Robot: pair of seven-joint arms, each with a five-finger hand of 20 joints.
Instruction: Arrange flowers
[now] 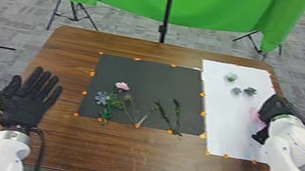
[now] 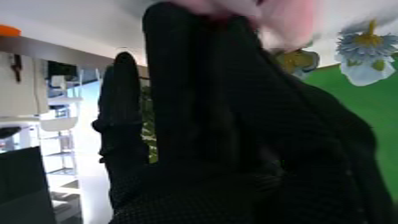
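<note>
While the left hand (image 1: 27,103) waits at the table's (image 1: 105,154) left side, its fingers straight and slightly spread, nothing held. Risk there looks low, as I judge it; only a stray sweep inward would disturb the flowers beside it.

Next, the dark mat (image 1: 149,77). Blue flower (image 1: 101,98) and pink flower (image 1: 122,86) lie close together, stems near a budded stem (image 1: 128,98). Cause for worry: lift one and a neighbour could catch and come along. Leafy stems (image 1: 177,116) lie farther right, apart from these; thin, so easily rolled or bent if pressed.

Then the white sheet (image 1: 222,129). Blue-grey blooms (image 1: 250,91) and a pale bloom (image 1: 230,77) sit towards its far end, near the working hand. A wide wrist turn could brush them out of place.

At the sheet's right side, the right hand (image 1: 278,107), low, beside a pink bloom (image 1: 255,115). The wrist view has petals against the glove. Whether it pinches them or merely touches, I cannot tell. Likely trouble: too firm a squeeze crushes the petals; too slack, and the bloom slips or drags crooked across the sheet.
</note>
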